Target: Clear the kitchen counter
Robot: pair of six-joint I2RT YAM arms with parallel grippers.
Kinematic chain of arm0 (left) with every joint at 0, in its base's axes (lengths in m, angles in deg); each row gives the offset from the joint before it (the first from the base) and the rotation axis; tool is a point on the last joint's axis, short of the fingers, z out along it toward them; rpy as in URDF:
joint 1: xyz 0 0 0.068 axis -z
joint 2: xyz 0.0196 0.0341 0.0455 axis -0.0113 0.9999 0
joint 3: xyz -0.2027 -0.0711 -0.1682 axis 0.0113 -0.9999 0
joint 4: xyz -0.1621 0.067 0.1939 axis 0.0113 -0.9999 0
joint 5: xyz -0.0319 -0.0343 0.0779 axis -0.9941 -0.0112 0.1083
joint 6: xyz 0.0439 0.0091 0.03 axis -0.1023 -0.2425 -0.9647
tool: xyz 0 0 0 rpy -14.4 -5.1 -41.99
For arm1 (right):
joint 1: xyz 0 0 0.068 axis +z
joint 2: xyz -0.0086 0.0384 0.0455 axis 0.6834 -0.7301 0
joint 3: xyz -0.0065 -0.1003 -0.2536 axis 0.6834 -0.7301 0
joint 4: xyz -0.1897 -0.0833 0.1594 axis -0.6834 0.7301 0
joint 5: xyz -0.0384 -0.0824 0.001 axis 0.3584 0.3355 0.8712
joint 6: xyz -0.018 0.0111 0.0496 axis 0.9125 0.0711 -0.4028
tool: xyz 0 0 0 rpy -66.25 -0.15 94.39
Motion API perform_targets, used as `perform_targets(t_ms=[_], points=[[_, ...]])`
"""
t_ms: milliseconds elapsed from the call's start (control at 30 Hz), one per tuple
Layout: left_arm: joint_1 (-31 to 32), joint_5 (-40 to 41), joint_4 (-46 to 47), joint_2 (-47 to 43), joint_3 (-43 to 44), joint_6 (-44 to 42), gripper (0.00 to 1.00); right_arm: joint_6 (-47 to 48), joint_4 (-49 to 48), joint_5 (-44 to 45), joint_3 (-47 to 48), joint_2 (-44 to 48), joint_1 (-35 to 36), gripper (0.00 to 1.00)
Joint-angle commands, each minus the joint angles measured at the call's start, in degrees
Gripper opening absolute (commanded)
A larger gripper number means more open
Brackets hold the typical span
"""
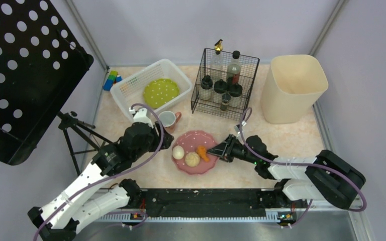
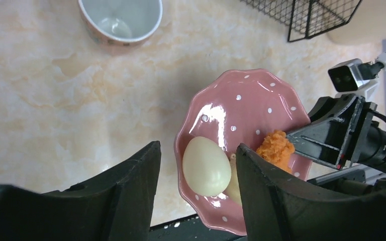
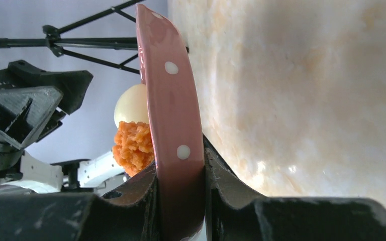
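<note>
A pink dotted plate (image 1: 201, 139) is held in the air over the front of the marbled kitchen counter (image 1: 291, 138). It holds a white egg (image 1: 178, 152), a beige round piece (image 1: 192, 159) and an orange lump (image 1: 203, 152). My right gripper (image 1: 220, 148) is shut on the plate's right rim (image 3: 173, 125), one finger above it and one below. My left gripper (image 2: 198, 155) is open and empty, in the air to the left of the plate. A pink mug (image 1: 169, 119) stands behind the plate.
A white basket (image 1: 130, 85) with a green dotted plate (image 1: 161, 92) is at the back left. A black wire rack (image 1: 225, 83) of bottles stands at the back middle, a cream bin (image 1: 293, 86) at the back right. Coloured blocks (image 1: 111, 79) lie by the left rail.
</note>
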Motion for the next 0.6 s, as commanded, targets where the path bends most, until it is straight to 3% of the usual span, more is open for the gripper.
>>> perform_targets(t_ms=[0, 267, 567], points=[[-0.2, 3.3, -1.8, -1.3, 3.8, -1.4, 0.63, -1.9, -7.2, -1.3, 7.8, 5.0, -2.1, 0.00], [-0.2, 3.2, -0.3, -2.7, 2.6, -1.0, 0.65, -0.8, 7.2, -2.5, 18.5, 11.4, -8.2, 0.00], [-0.2, 3.8, 1.2, -5.5, 1.7, -0.3, 0.65, -1.7, 19.1, -5.1, 29.6, 12.5, -18.2, 0.00]])
